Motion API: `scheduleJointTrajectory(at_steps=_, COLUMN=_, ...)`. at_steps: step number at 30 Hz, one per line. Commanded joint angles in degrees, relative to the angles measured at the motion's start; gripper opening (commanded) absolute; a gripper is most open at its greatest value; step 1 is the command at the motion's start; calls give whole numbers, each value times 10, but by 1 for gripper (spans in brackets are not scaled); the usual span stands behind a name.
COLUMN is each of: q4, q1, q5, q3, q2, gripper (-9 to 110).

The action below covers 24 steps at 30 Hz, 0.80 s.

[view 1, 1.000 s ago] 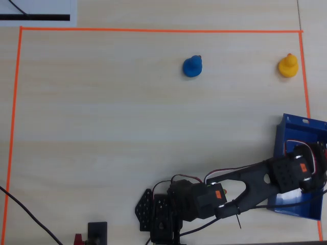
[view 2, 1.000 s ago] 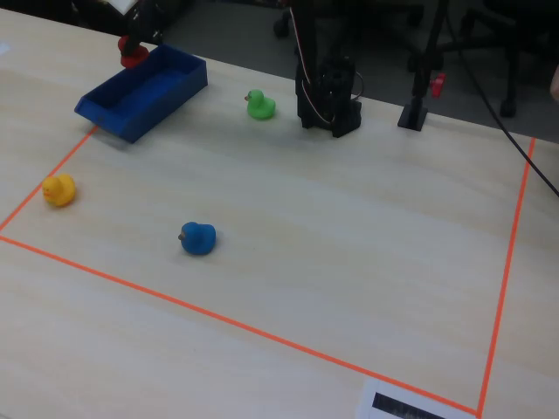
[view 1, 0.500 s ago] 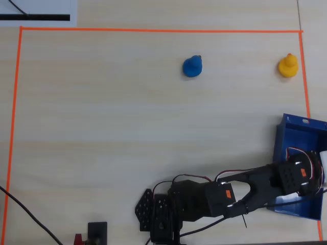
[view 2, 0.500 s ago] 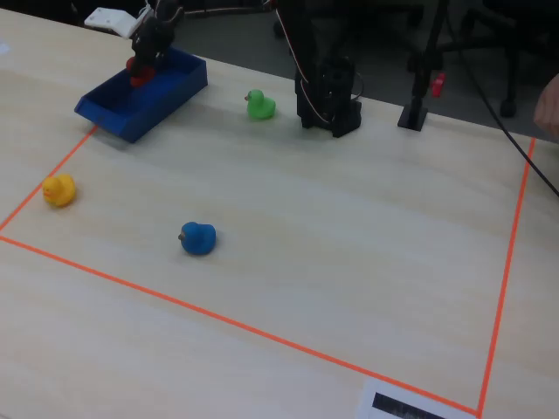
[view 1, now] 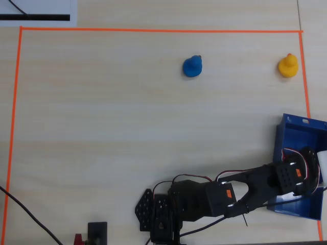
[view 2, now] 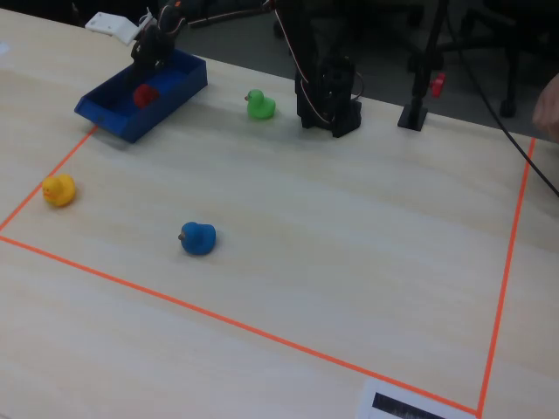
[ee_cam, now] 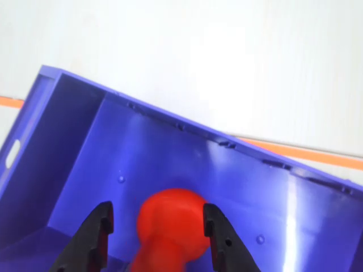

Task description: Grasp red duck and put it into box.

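The red duck (ee_cam: 170, 224) lies inside the dark blue box (ee_cam: 238, 181), between my gripper's (ee_cam: 157, 208) two black fingers. The gripper is open: there is a clear gap between the left finger (ee_cam: 96, 232) and the duck, and the right finger (ee_cam: 218, 232) is at the duck's edge. In the fixed view the duck (view 2: 145, 94) sits on the floor of the box (view 2: 131, 122) with the gripper (view 2: 150, 57) just above it. In the overhead view my arm (view 1: 255, 184) reaches over the box (view 1: 294, 133) and hides the duck.
A blue duck (view 2: 197, 237) and a yellow duck (view 2: 58, 189) stand on the table inside the orange tape border (view 2: 262, 330). A green duck (view 2: 258, 105) stands beside the arm's base (view 2: 330, 100). A black stand (view 2: 417, 109) is at the back.
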Motion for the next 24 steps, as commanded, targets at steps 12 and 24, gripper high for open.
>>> scheduleJointTrajectory(at_steps=12, q4=155, q1=-256, q5=35, q3=24, q2=284, gripper=0)
scheduleJointTrajectory(at_steps=24, q4=359, q1=-726, q5=-101, q3=600, q2=846, gripper=0)
